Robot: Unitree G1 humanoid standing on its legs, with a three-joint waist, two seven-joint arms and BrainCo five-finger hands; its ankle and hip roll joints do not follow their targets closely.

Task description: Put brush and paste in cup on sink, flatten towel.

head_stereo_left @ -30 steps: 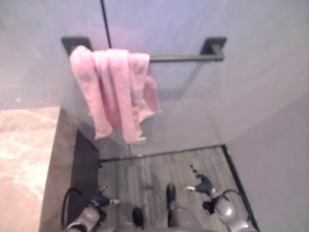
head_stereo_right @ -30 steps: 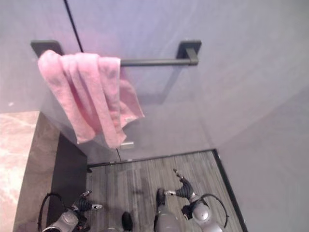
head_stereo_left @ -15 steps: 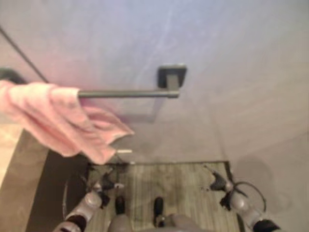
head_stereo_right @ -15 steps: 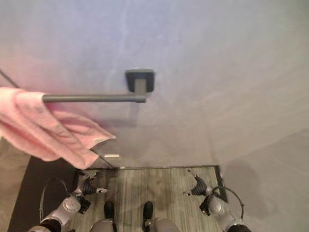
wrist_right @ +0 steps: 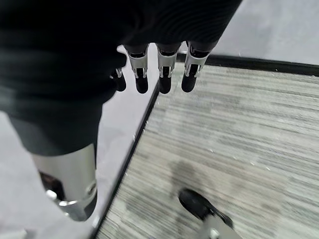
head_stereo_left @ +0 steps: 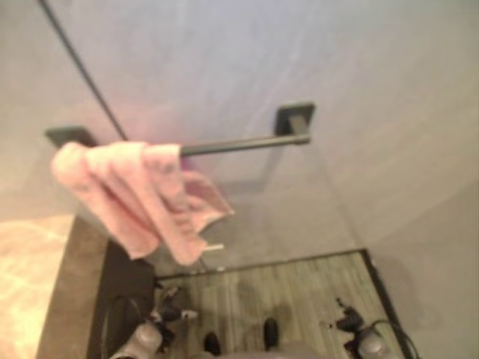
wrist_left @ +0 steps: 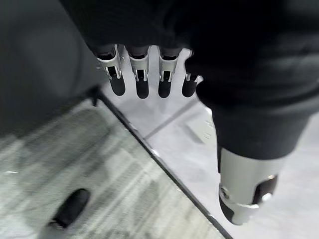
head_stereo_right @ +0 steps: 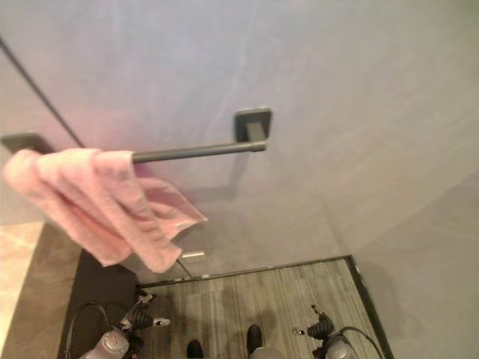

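A pink towel (head_stereo_left: 142, 198) hangs bunched and crumpled over the left part of a dark towel bar (head_stereo_left: 239, 142) on the grey wall. Part of it droops in a loose fold towards the right. Both hands hang low, well below the towel. My left hand (head_stereo_left: 171, 314) is under the towel's lower edge, and its fingers (wrist_left: 142, 82) are straight and hold nothing. My right hand (head_stereo_left: 348, 325) is low at the right, its fingers (wrist_right: 164, 74) straight as well, with nothing in them.
A beige marble counter (head_stereo_left: 30, 284) with a dark side panel (head_stereo_left: 123, 288) stands at the left. A thin dark line (head_stereo_left: 82, 71) runs diagonally up the wall above the bar. Grey plank floor (head_stereo_left: 299, 288) lies below, edged by a dark skirting strip (wrist_right: 134, 144).
The whole picture has swung, so the camera has moved. The towel stays bunched on the bar. Both hands remain low and hold nothing.
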